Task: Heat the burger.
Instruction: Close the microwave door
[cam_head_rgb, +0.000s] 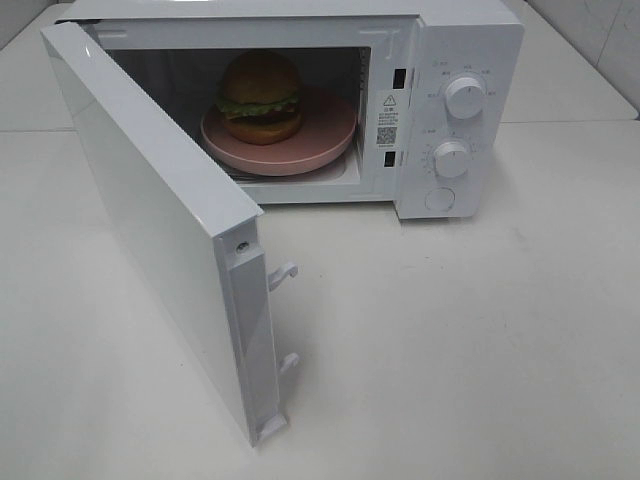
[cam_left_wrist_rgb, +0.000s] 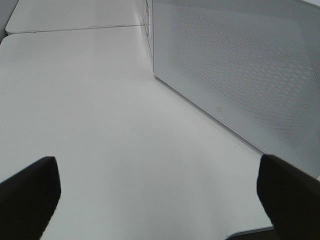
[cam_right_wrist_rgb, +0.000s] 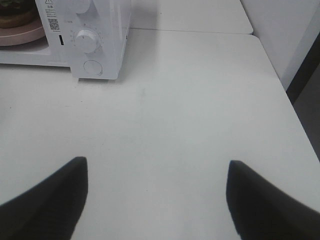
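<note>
The burger is in, microwave door hanging open. The left gripper, spread empty, faces its outer panel, probably nearer than the right gripper, also released.

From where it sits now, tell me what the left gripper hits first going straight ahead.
Most likely the open microwave door: its outer face slants across the left gripper's line ahead. Depth is unclear, so it could slip past over bare table instead.

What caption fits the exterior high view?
Burger on a pink plate inside a white microwave, its door wide open.
</note>
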